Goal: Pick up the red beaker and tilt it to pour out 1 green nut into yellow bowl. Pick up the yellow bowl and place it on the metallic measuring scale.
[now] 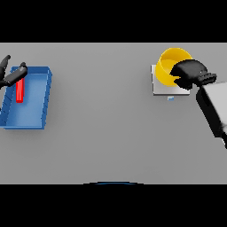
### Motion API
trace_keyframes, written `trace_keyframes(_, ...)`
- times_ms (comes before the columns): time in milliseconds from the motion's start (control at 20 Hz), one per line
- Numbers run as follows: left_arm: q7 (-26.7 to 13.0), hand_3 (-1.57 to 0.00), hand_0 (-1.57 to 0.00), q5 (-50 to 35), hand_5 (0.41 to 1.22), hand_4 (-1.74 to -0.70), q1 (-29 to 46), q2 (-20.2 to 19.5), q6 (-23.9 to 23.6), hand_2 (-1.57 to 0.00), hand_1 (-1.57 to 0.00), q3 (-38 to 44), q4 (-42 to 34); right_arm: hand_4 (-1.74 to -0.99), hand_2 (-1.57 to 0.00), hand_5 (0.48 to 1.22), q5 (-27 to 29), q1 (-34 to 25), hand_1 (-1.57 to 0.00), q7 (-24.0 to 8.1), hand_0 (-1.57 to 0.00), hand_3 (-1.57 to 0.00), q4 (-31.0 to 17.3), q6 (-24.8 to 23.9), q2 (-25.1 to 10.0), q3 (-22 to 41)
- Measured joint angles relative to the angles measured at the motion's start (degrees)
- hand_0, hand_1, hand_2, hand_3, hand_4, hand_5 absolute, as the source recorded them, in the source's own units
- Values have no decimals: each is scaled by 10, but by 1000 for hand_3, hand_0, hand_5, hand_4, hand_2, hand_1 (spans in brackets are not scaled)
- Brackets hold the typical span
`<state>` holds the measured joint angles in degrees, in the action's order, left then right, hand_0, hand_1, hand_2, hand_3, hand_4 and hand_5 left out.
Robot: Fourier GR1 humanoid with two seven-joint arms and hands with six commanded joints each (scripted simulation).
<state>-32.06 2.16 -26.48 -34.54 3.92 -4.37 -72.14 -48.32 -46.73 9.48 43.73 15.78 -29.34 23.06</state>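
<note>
Yellow bowl [170, 66], far right of the grey desk [106, 133], resting on the metallic scale [160, 88], a pale square platform whose left and front edges show beneath it. The bowl sits tilted, its open mouth turned toward the upper right, and it covers most of the platform. The right robot hand [190, 73] reaches in from the right side on a white and grey arm; its dark fingers are curled over the bowl's right rim, gripping it. A small bluish mark lies on the desk just in front of the scale.

Red beaker [19, 91], at the far left, a slim red shape lying on its side inside a blue tray [35, 119]. It lies in the tray's rear left part. The left robot hand [11, 75] is at the left edge of the view, over the tray's rear left corner and just above the beaker's rear end; its fingers are spread and relaxed, closed on nothing. Whether it touches the beaker cannot be told. Tray and scale lie well apart, with bare desk between them.
</note>
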Motion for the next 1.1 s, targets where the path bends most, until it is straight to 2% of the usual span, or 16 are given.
trace_keyframes(50, 4, 1, 1, 1, 796, -847, 4, 3, -4, 1, 1, -1, -3, -1741, -1380, 1221, -4, -4, -1571, -3, -1571, -1417, -11, -2, 6, 1)
trace_keyframes(150, 9, 1, 1, 3, 783, -844, 5, -2, -1, 1, 1, 1, 4, -1741, -1374, 1221, -3, -8, -1571, 14, -1571, -1448, -24, -1, 5, -2)
trace_keyframes(200, 8, 1, 1, 0, 780, -842, 4, -2, 1, 1, 1, 2, 1, -1741, -1404, 1221, -4, -5, -1571, 16, -1571, -1376, -25, -1, 6, -2)
trace_keyframes(250, 4, 1, 1, -1, 779, -838, 1, -5, 4, 1, 1, 3, 4, -1741, -1437, 1221, -4, -4, -1496, 12, -1565, -1249, -21, 3, 7, -3)
trace_keyframes(300, 5, 1, 1, 0, 775, -836, -1, -1, 4, 1, 1, 0, 6, -1682, -1343, 1221, -1, -2, -1428, 9, -1558, -1110, -15, 7, 7, -5)
trace_keyframes(400, -4, 1, 1, -5, 774, -836, -1, -5, 8, 1, 1, 2, -2, -1592, -1007, 1074, -2, 1, -1125, 4, -1335, -816, -13, 14, 6, -6)
trace_keyframes(500, 2, 1, 1, -2, 768, -835, 2, 2, 6, 1, 1, -3, 0, -1535, -708, 965, 14, 2, -811, -8, -946, -576, -12, 30, 11, -18)
trace_keyframes(600, 5, 1, 1, -4, 764, -840, 3, 3, 3, 1, 1, 0, 0, -1496, -470, 890, 22, 3, -556, -6, -605, -391, -12, 37, 11, -25)
trace_keyframes(700, 7, 1, 1, -5, 754, -831, 5, 1, 4, 1, 1, 1, 0, -1476, -300, 847, 26, 3, -380, -16, -387, -258, -14, 46, 14, -28)
trace_keyframes(850, 3, 1, 1, -4, 752, -835, -3, -1, 6, 1, 1, 2, 4, -1435, -153, 817, 18, -3, -194, -5, -198, -131, -20, 41, 12, -20)
trace_keyframes(1000, 7, 1, 1, -1, 759, -834, 7, 2, 0, 1, 1, 0, 0, -1401, -78, 798, 12, 1, -99, -14, -101, -67, -20, 53, 7, -13)
trace_keyframes(1100, 5, 1, 1, -1, 760, -833, -2, 0, -1, 1, 1, 1, 0, -1390, -50, 779, 12, 0, -63, -8, -64, -42, -23, 55, 8, -12)
